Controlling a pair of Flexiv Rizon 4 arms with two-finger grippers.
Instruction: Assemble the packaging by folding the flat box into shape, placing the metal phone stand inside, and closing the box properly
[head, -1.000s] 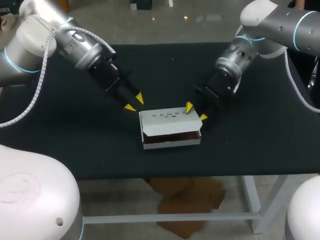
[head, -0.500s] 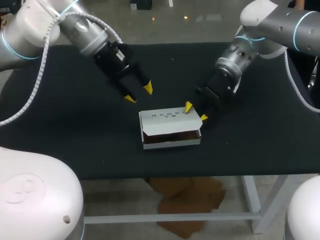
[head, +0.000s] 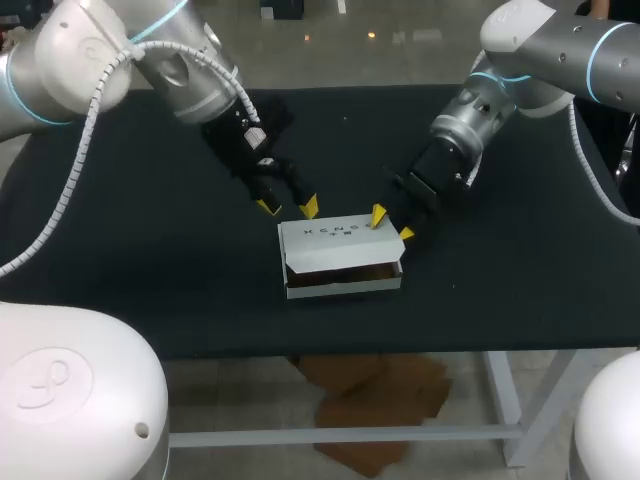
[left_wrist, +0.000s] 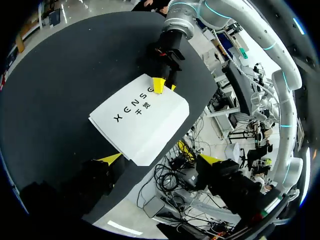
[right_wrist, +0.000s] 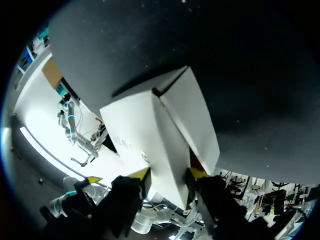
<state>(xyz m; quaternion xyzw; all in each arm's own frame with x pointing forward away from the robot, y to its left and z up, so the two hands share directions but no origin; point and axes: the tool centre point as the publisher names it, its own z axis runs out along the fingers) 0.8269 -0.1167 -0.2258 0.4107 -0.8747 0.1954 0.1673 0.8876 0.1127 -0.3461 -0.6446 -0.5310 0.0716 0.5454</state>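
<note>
Closure looks to be the step in hand: the white box (head: 340, 262) sits mid-frame on the counter (head: 130, 260), its lid (head: 335, 238) lowered but a dark gap left along the near edge. At the box's right end the right tool (head: 392, 225) pinches the wall between its fingers. The left tool (head: 288, 207), spread wide and empty, hovers at the lid's upper-left corner. Next it likely needs to press the lid flat against that steadying grip. The phone stand is not visible

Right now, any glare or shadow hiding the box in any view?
Head view: the box top is evenly lit with no glare, but its open front is in shadow, so the inside is unreadable. Left wrist view: the box top is bright against the black table, print legible. Right wrist view: near the right gripper, the box's lit side merges with the bright room behind.
</note>
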